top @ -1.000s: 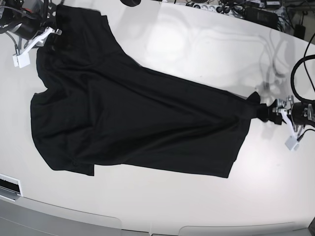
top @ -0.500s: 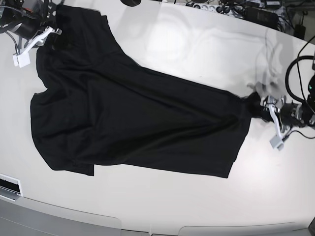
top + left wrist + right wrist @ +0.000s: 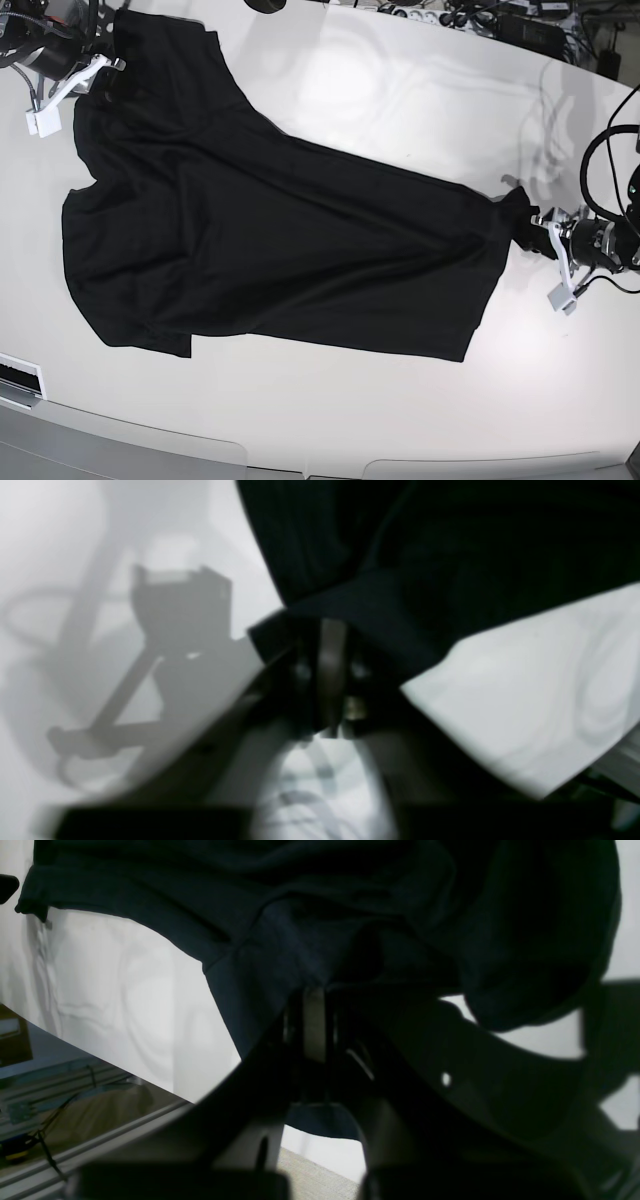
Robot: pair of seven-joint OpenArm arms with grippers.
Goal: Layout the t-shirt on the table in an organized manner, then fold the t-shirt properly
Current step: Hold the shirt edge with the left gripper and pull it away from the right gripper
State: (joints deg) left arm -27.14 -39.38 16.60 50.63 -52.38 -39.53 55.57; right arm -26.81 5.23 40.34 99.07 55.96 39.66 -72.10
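Note:
The black t-shirt [image 3: 270,240] lies spread diagonally across the white table [image 3: 420,90], stretched between the two arms. My left gripper [image 3: 530,228], at the base view's right, is shut on the t-shirt's pulled-out corner; the left wrist view shows the fabric [image 3: 450,545] pinched in the gripper [image 3: 330,630]. My right gripper [image 3: 100,70], at the top left of the base view, is shut on the t-shirt's far edge; the right wrist view shows the hem [image 3: 280,940] bunched over the gripper [image 3: 315,990]. One sleeve lies folded at the lower left.
Cables and power strips [image 3: 500,20] lie along the table's far edge. The table's rounded front edge [image 3: 300,465] runs along the bottom. A small white panel [image 3: 18,380] sits at the lower left edge. The floor [image 3: 60,1120] shows past the table edge.
My left gripper has shifted slightly down and right with the shirt corner, after moving up and left half a second ago. The right arm has not moved.

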